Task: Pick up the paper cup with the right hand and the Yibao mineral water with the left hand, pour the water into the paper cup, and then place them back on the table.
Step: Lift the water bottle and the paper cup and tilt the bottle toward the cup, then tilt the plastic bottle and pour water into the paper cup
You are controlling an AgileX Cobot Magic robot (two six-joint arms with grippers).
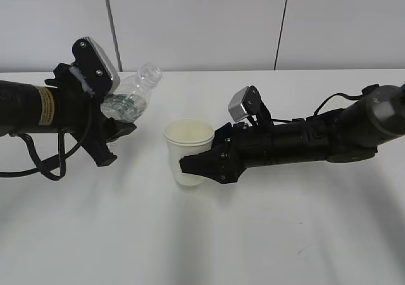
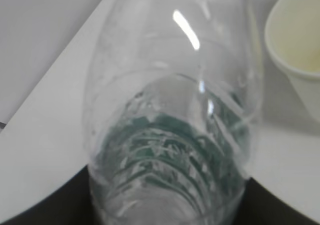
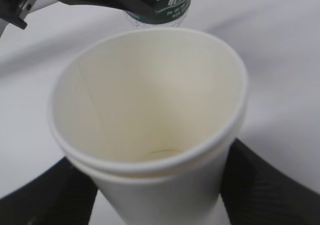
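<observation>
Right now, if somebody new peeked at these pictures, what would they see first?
Probably the small cream-white paper cup in the middle of the white table, pinched by the right black gripper. Next, the clear ribbed plastic bottle with a green label, held tilted in the left black gripper, its open neck pointing up and away, not over the cup.

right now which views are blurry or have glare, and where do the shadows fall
Left wrist view: the Yibao mineral water fills the frame, soft and out of focus, with a bright glare streak on its upper wall. Right wrist view: the paper cup is fairly sharp at the rim, the background bottle fairly sharp too. Exterior view: even light, with soft shadows on the table under both arms.
</observation>
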